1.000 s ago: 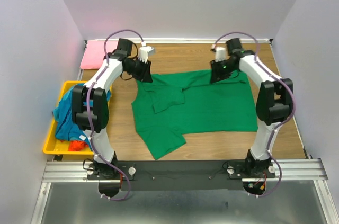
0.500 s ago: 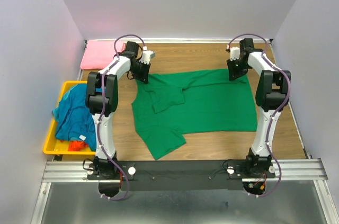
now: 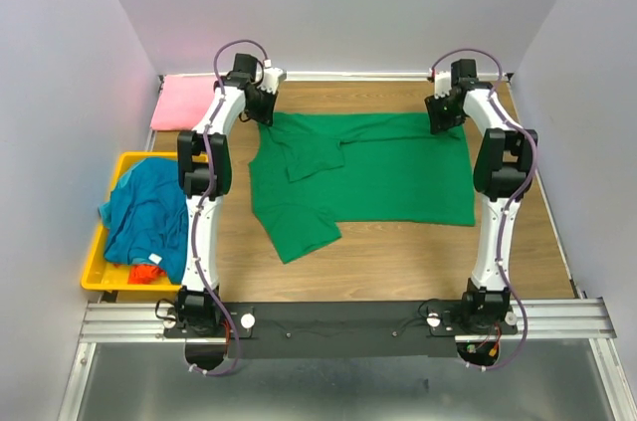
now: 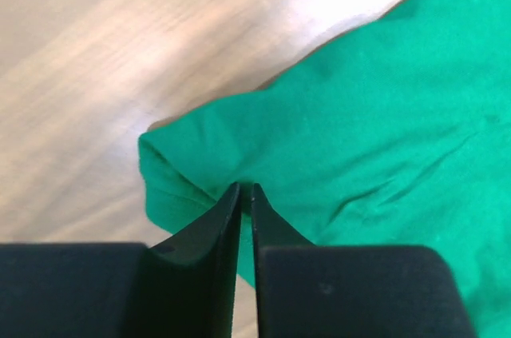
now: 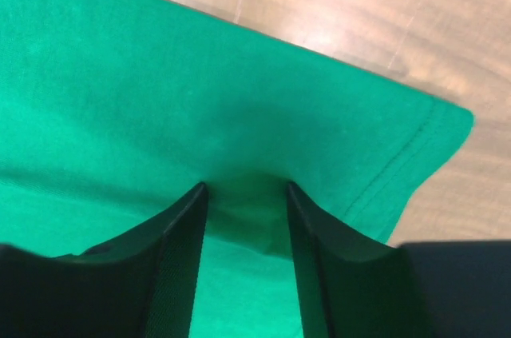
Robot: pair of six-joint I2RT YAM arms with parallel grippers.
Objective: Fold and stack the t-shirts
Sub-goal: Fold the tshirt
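Top external: green shirt [image 3: 368, 177] lies spread on the table [image 3: 398, 262], its far edge running between the two arms; pink shirt [image 3: 184, 103] sits far left; teal shirt [image 3: 149, 212] is heaped in the bin [image 3: 92, 280] at left
Left gripper [image 4: 246, 188]: jaws almost together, pinching the green shirt's far-left corner
Right gripper [image 5: 243, 186]: jaws apart, straddling a low ridge of cloth near the far-right corner; no grip shown
Handling: probably light, limp and quick to crease; likely to slip from a shallow pinch
Hold: on the far-left corner only, hands level
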